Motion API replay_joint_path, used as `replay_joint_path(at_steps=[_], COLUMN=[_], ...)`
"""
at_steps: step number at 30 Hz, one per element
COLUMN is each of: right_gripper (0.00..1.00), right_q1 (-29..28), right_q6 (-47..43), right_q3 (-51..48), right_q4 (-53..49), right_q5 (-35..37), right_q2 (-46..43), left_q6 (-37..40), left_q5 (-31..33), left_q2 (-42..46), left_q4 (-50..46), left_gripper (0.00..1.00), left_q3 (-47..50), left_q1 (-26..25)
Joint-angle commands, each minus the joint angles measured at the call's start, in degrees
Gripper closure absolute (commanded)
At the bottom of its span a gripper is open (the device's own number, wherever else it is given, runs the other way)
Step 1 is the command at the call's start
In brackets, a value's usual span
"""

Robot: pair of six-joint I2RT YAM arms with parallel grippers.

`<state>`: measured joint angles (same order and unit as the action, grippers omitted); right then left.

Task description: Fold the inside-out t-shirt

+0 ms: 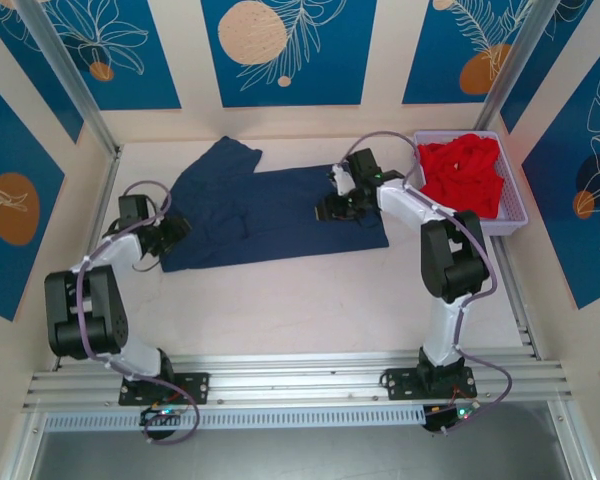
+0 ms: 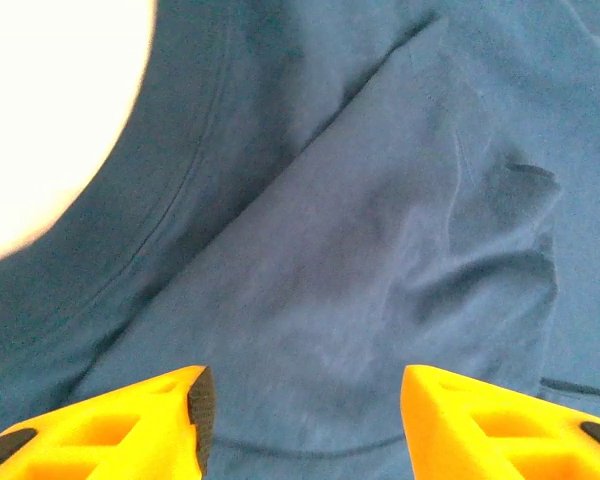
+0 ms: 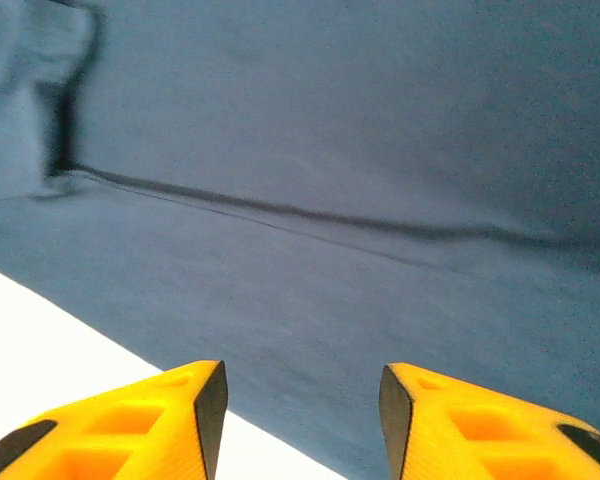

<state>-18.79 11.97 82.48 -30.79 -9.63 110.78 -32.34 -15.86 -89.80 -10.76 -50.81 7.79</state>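
The inside-out t-shirt (image 1: pixel 270 210) lies spread out on the white table, dark navy, with one sleeve pointing to the back left. At the shirt's left edge my left gripper (image 1: pixel 172 234) is open. In the left wrist view its yellow fingers (image 2: pixel 140 420) stand apart over a folded layer of navy cloth (image 2: pixel 380 260), with nothing between them. My right gripper (image 1: pixel 338 206) sits over the shirt's right part, also open. Its fingertips (image 3: pixel 170 420) hover above the shirt (image 3: pixel 360 200) near its hem edge, gripping nothing.
A lavender basket (image 1: pixel 517 210) at the back right holds a bright red garment (image 1: pixel 465 172). Bare white table (image 1: pixel 310 300) lies between the shirt and the arm bases. Metal frame posts and side walls close in the table.
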Motion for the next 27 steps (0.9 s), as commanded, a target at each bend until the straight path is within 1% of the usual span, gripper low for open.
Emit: replay_joint_path(at_steps=[1, 6, 10, 16, 20, 24, 27], right_gripper=[0.54, 0.55, 0.55, 0.55, 0.55, 0.56, 0.56], right_q1=[1.8, 4.1, 4.2, 4.2, 4.2, 4.1, 4.1], right_q6=[0.4, 3.1, 3.1, 2.7, 2.8, 2.7, 2.6], right_q3=[-3.8, -7.2, -7.6, -7.1, -7.3, -7.3, -7.3], right_q4=[-2.2, -1.5, -1.5, -1.7, -1.4, -1.2, -1.2], right_q5=[1.7, 1.5, 1.2, 0.6, 0.1, -0.5, -0.3], right_q2=[-1.3, -2.5, -2.4, -2.6, -2.5, -2.2, -2.2], left_q6=[5.3, 11.0, 13.9, 17.0, 18.4, 19.5, 20.1], left_q5=[2.6, 7.5, 10.8, 13.1, 14.7, 15.0, 14.5], left_q2=[-7.1, -18.4, -27.4, -36.6, -41.2, -43.9, -45.3], left_q4=[0.2, -6.6, -15.3, -24.7, -29.2, -31.5, -32.5], left_gripper=[0.47, 0.47, 0.48, 0.51, 0.53, 0.55, 0.60], left_q3=[-8.2, -21.8, -34.0, -47.8, -54.6, -58.8, -60.6], left_q1=[-2.0, -5.3, -6.9, -8.5, -9.0, -9.3, -9.4])
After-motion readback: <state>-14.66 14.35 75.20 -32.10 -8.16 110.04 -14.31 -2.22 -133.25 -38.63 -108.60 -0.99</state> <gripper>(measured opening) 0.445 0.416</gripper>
